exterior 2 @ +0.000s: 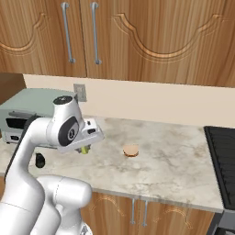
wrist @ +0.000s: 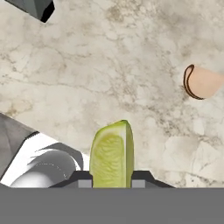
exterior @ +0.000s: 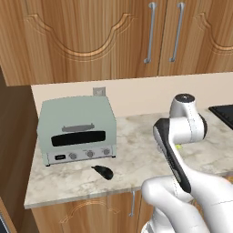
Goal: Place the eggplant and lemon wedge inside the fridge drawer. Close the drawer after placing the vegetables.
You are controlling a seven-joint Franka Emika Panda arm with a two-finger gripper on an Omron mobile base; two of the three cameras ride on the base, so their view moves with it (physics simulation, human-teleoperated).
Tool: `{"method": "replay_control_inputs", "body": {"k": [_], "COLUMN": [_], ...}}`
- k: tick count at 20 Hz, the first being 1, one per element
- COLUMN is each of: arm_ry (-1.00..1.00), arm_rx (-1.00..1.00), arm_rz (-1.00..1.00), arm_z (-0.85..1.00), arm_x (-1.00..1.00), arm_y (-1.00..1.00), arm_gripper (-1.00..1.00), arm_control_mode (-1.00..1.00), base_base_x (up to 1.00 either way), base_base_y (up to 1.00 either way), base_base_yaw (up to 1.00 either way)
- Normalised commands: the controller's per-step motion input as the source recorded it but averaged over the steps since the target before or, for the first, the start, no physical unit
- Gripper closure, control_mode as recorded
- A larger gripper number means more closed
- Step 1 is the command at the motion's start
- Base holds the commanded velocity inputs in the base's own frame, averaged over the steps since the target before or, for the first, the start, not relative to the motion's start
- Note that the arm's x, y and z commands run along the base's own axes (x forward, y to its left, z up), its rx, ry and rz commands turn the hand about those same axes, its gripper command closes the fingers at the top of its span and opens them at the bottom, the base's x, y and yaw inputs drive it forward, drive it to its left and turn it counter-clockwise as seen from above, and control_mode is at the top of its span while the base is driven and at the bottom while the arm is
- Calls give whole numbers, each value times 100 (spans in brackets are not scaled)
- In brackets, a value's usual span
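My gripper point(wrist: 111, 183) is shut on the lemon wedge point(wrist: 111, 154), a yellow-green sliver standing up between the two finger tips in the hand view. From the right base view the gripper point(exterior 2: 85, 146) hangs a little above the marble counter point(exterior 2: 174, 156), with the wedge point(exterior 2: 84, 150) poking out below it. The eggplant point(exterior: 103, 172), small and glossy dark, lies on the counter in front of the toaster oven, left of the gripper, and is also seen past the arm point(exterior 2: 40, 160). The fridge drawer is out of view.
A pale green toaster oven point(exterior: 76, 129) stands at the back left of the counter. A round tan bun point(exterior 2: 131, 151) lies to the gripper's right, also in the hand view point(wrist: 202, 82). A black stovetop point(exterior 2: 222, 156) borders the counter on the right. Wooden cabinets hang above.
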Motion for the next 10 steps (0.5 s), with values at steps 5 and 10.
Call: {"method": "replay_control_inputs", "body": {"k": [5,10], "arm_ry": [0,0], "arm_rx": [0,0], "arm_rz": [0,0], "arm_z": [0,0], "arm_x": [0,0], "arm_y": [0,0], "arm_gripper": [100,100], "arm_control_mode": [100,100], "base_base_x": [-89,-88], "base_base_y": [-1,0], "base_base_yaw": [17,42]}}
